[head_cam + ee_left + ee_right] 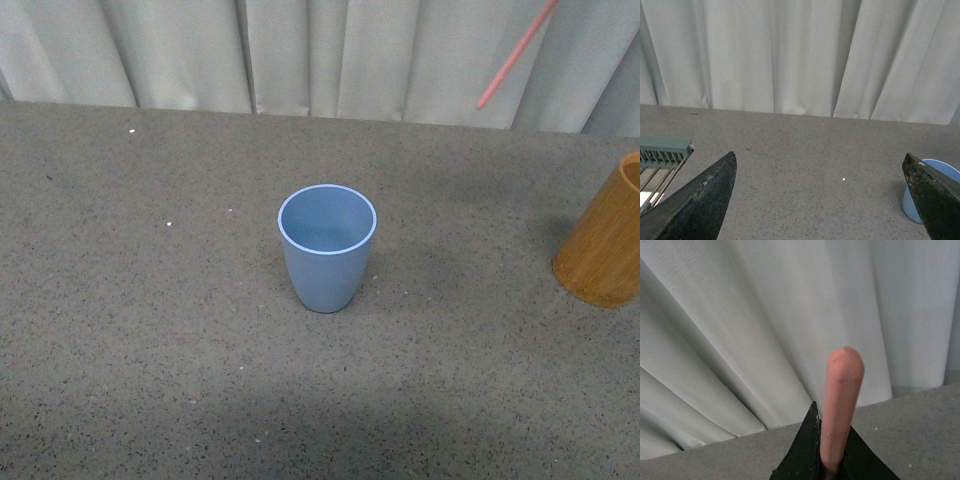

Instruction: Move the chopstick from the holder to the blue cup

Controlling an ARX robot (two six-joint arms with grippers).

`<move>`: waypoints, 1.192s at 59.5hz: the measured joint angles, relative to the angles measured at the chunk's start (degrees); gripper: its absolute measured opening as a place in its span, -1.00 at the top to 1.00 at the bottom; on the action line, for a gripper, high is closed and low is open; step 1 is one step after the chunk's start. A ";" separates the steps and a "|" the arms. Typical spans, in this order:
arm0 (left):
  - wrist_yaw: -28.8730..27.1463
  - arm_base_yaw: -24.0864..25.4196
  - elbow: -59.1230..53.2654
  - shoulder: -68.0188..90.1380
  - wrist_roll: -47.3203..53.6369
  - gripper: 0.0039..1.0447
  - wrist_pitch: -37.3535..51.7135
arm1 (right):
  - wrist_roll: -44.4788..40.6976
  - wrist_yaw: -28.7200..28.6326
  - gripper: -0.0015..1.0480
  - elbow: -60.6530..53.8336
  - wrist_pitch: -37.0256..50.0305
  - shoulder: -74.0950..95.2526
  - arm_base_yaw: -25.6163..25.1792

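Note:
The light-blue cup [327, 247] stands upright and empty at the middle of the grey table [150, 330]; its side also shows in the left wrist view [912, 205]. The orange-brown holder [606, 238] stands at the right edge, cut off by the frame. A salmon-pink chopstick [516, 54] hangs slanted in the air at the upper right, above the table's far side. My right gripper [830, 440] is shut on the chopstick [841, 400], whose rounded end sticks out past the fingers. My left gripper [820, 200] is open above bare table, with the cup beside one finger.
Pale curtains [330, 55] close off the far side of the table. A grey-green slatted rack [662, 155] lies at the edge of the left wrist view. Small white specks [171, 223] dot the tabletop.

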 joint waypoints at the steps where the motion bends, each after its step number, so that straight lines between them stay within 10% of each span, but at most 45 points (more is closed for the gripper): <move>1: 0.00 0.00 0.00 0.00 0.00 -0.88 0.00 | 0.13 -0.07 0.96 0.09 0.07 0.15 0.09; 71: 0.00 0.00 0.00 0.00 -0.02 -0.88 0.00 | 10.71 -2.49 0.96 3.78 2.97 12.57 9.97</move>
